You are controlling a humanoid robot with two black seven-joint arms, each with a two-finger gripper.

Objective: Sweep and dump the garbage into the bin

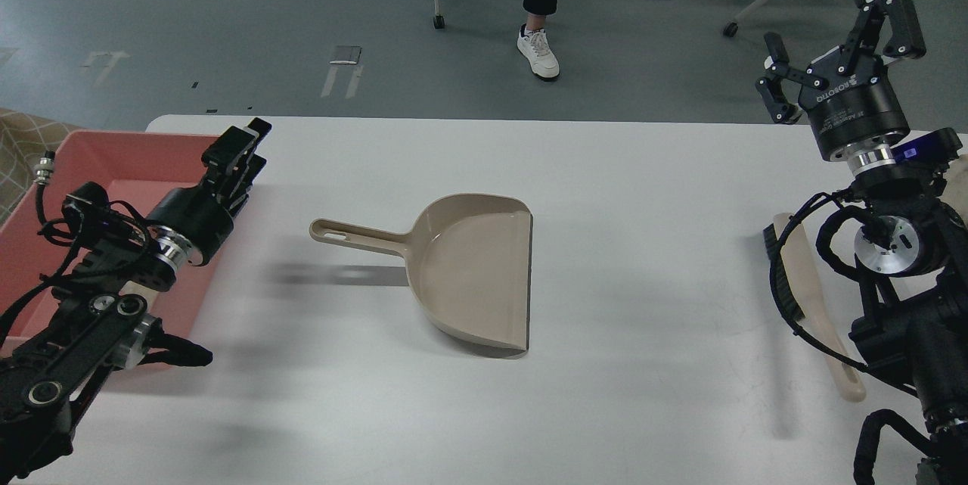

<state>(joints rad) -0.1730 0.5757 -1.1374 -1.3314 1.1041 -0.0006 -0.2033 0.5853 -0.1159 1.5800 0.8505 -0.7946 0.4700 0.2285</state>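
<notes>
In the head view, you are looking at a white table (643,190) with a beige dustpan (469,273) lying near its middle, handle pointing toward 9 o'clock and open lip facing 3 o'clock. The pan is looking empty, and no garbage is showing anywhere on the tabletop. At 9 o'clock the salmon-pink bin (98,167) is sitting at the table's left edge, partly covered by your left arm. Your left gripper (246,141) is hanging over the bin's right rim, fingers mostly open and holding nothing. At 3 o'clock a beige brush (813,303) with black bristles is lying just beside your right arm. Your right gripper (839,46) is hovering at about 2 o'clock beyond the table's far edge, its fingers spread wide and empty.
</notes>
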